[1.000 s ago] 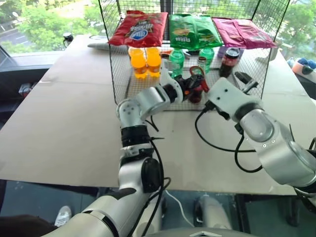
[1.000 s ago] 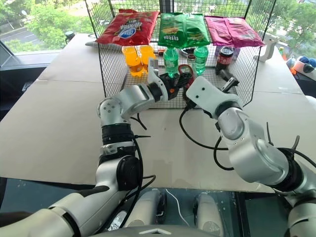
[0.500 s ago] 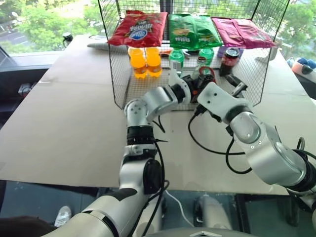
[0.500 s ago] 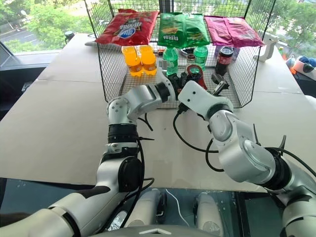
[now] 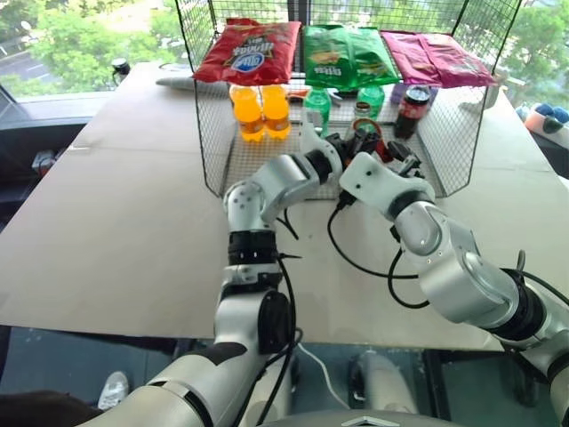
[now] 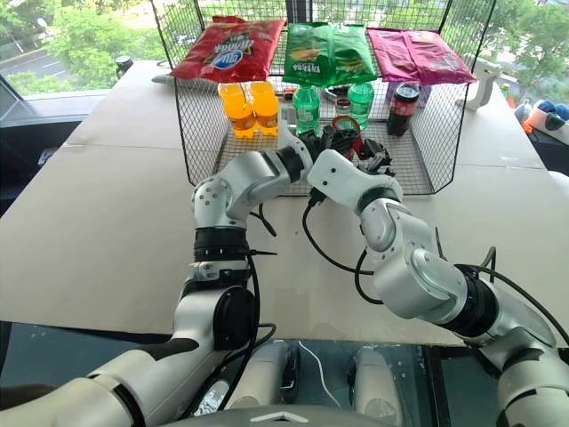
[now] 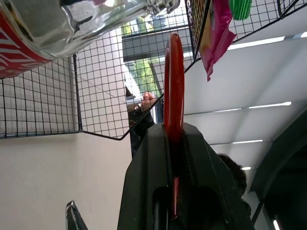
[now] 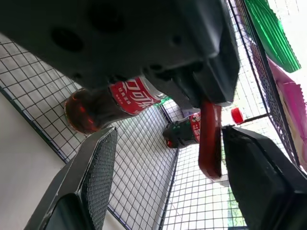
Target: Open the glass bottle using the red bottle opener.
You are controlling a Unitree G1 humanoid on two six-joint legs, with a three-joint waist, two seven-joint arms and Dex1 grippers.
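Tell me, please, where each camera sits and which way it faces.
Left eye view: on the head, forward and down at the wire basket; both arms show.
Right eye view: beside it, same scene.
Left wrist view: on the left wrist, along the left claw, shut on the red bottle opener, towards the glass bottle.
Right wrist view: that wrist, through the open right claw, at the left claw.
Both wrist views share opener and bottle.

A wire basket (image 5: 222, 133) stands on the table (image 5: 133, 222).
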